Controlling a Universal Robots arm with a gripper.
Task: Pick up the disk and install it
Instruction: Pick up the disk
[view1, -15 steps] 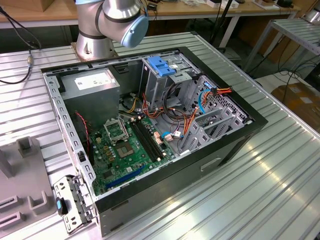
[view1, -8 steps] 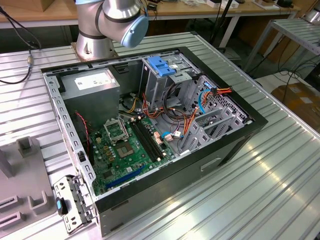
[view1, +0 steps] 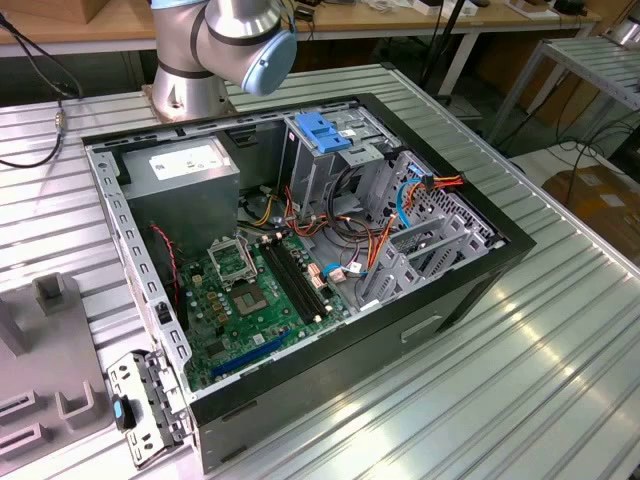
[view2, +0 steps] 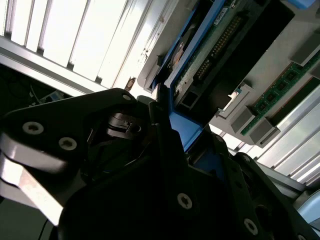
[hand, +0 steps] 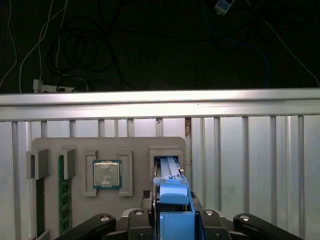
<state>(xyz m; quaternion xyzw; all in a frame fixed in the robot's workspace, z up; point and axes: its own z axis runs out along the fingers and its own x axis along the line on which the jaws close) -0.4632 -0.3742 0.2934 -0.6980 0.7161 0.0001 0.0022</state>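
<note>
My jaws are clenched across the disk (hand: 174, 202), gripping its blue rails because it stands on edge in the tray (hand: 135, 145) slot just beyond them.

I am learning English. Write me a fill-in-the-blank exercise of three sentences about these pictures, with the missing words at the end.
1. In the first wrist view, the disk stands in a slot of the grey tray; its side rails are ____.
2. On that tray the square chip lies between the memory stick and the ____.
3. In the exterior view, the motherboard inside the open computer case is ____.
Missing words: blue; disk; green.
</note>
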